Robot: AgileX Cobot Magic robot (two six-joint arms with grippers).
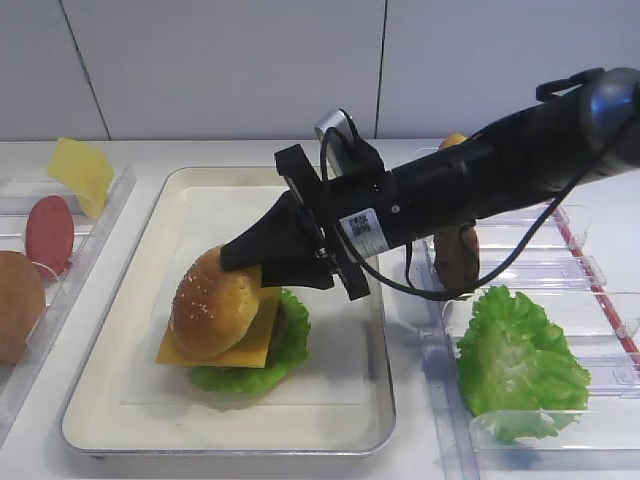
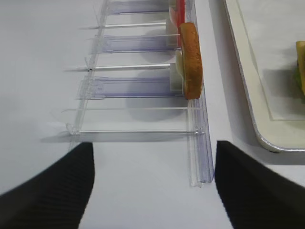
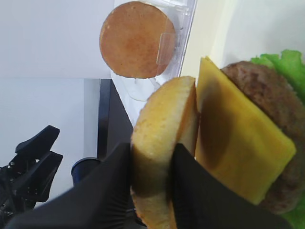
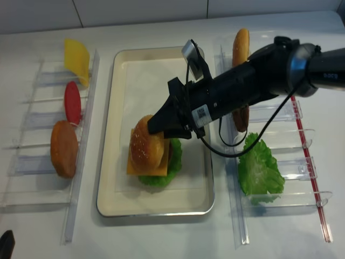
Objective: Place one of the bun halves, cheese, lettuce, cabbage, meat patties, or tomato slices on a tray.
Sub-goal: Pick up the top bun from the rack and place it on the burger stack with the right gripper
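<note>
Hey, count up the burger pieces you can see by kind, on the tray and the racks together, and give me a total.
Bun halves: 3
Cheese slices: 2
Lettuce leaves: 2
Meat patties: 2
Tomato slices: 1
Total: 10 in view

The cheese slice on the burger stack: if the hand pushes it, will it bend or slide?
The cheese probably stays fairly stiff: its corner juts past the lettuce without drooping. It looks smooth and thin, so it may slide off the patty under a sideways push. The sesame bun against it may limit that.
</note>
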